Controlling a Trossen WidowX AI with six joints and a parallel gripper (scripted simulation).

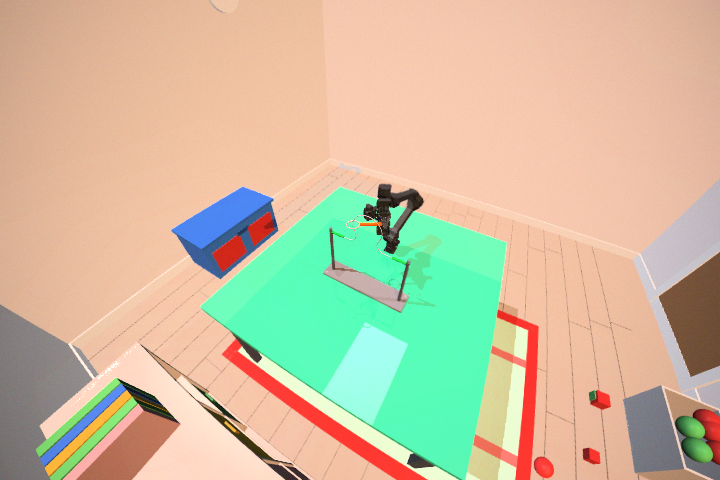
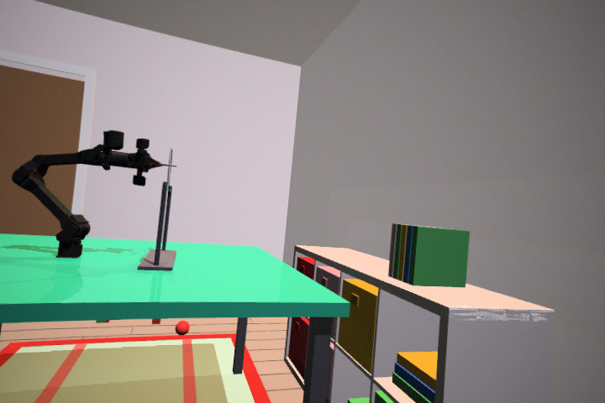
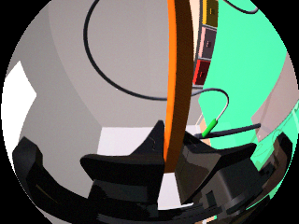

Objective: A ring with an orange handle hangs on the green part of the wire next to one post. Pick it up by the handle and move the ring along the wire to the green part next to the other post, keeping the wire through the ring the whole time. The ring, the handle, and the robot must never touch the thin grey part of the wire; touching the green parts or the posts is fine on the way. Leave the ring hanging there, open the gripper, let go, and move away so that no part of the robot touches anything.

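Your gripper (image 1: pixel 381 224) (image 2: pixel 161 164) (image 3: pixel 163 123) has its jaws closed on the orange handle (image 1: pixel 369 224) (image 3: pixel 177 89), which runs out from between the fingertips. In the top view you have the ring (image 1: pixel 348 224) at the handle's far end, near the wire's curved stretch and the post (image 1: pixel 332 249) nearer the blue cabinet (image 1: pixel 222 217); whether the wire passes through it you cannot tell. From the exterior view, the arm (image 1: pixel 409 212) (image 2: pixel 50 199) reaches out roughly level, with the ring edge-on beside the wire (image 1: pixel 378 247) (image 2: pixel 170 159) (image 3: pixel 86 47), above the post tops. Your two posts stand upright on a grey base plate (image 1: pixel 366 287) (image 2: pixel 156 265) on the green table (image 1: pixel 293 294) (image 2: pixel 218 285). A green wire section (image 1: pixel 337 233) (image 3: pixel 209 128) adjoins that post. Contact between ring and grey wire: cannot be determined.
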